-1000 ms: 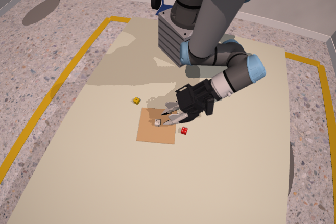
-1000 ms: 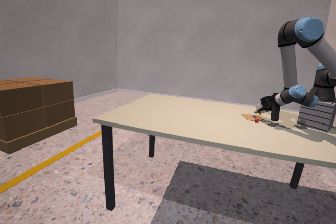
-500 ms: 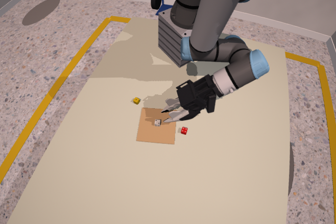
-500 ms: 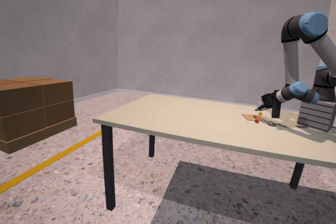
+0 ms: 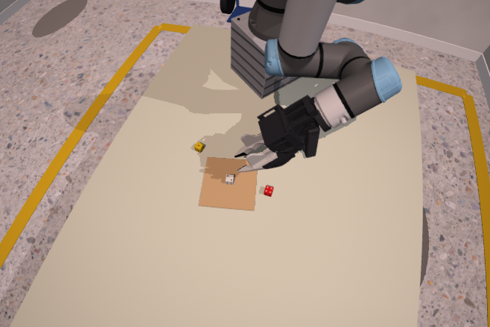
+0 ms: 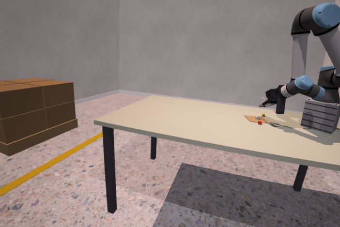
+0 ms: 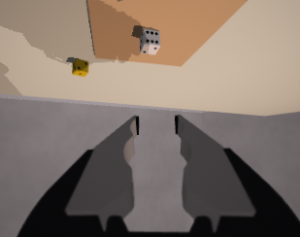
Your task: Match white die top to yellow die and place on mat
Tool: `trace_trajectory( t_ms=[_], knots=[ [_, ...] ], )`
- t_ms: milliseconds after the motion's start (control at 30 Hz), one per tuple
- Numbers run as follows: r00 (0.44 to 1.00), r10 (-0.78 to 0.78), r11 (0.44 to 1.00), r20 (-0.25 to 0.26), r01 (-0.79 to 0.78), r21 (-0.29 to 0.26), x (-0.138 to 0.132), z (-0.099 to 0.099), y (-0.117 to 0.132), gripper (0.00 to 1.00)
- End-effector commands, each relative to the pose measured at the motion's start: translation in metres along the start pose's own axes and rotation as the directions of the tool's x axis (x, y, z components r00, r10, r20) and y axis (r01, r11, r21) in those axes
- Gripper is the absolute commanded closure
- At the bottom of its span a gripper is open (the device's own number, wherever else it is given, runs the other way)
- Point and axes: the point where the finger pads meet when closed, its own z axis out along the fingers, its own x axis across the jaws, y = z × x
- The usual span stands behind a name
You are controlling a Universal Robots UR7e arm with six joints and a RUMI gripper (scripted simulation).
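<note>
Hovering aslant above the table [image 5: 316, 236] [image 6: 192, 117] [image 7: 244, 90] with the tool [image 5: 237, 163] [image 6: 260, 106] [image 7: 156, 117] released, its fingers parted around nothing. Leaving the white die [image 5: 229, 179] [image 6: 257, 117] [image 7: 150, 41] resting wholly on the orange mat [image 5: 227, 197] [image 6: 249, 118] [image 7: 185, 27], apart from the fingertips. Keeping clear of the yellow die [image 5: 199, 147] [image 6: 263, 115] [image 7: 81, 67] and the red die [image 5: 268, 191] [image 6: 260, 122], both lying off the mat, red showing four on top.

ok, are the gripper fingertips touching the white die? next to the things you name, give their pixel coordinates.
Apart. The wrist view shows the gripper [image 5: 240, 162] [image 6: 260, 106] [image 7: 156, 117] with its fingertips well short of the white die [image 5: 229, 179] [image 6: 257, 117] [image 7: 150, 41], mat and table visible between.
</note>
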Motion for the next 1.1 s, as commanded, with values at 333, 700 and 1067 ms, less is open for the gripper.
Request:
trace_trajectory(
  t_ms=[333, 700, 1067],
  knots=[
    [1.0, -0.005, 0.999, 0.01, 0.005, 0.034, -0.003, 0.0, 0.004, 0.79],
    [1.0, -0.006, 0.972, 0.01, 0.003, 0.234, -0.003, 0.006, 0.014, 0.79],
    [1.0, 0.004, 0.893, 0.0, -0.004, 0.451, -0.002, 0.009, 0.025, 0.79]
  ],
)
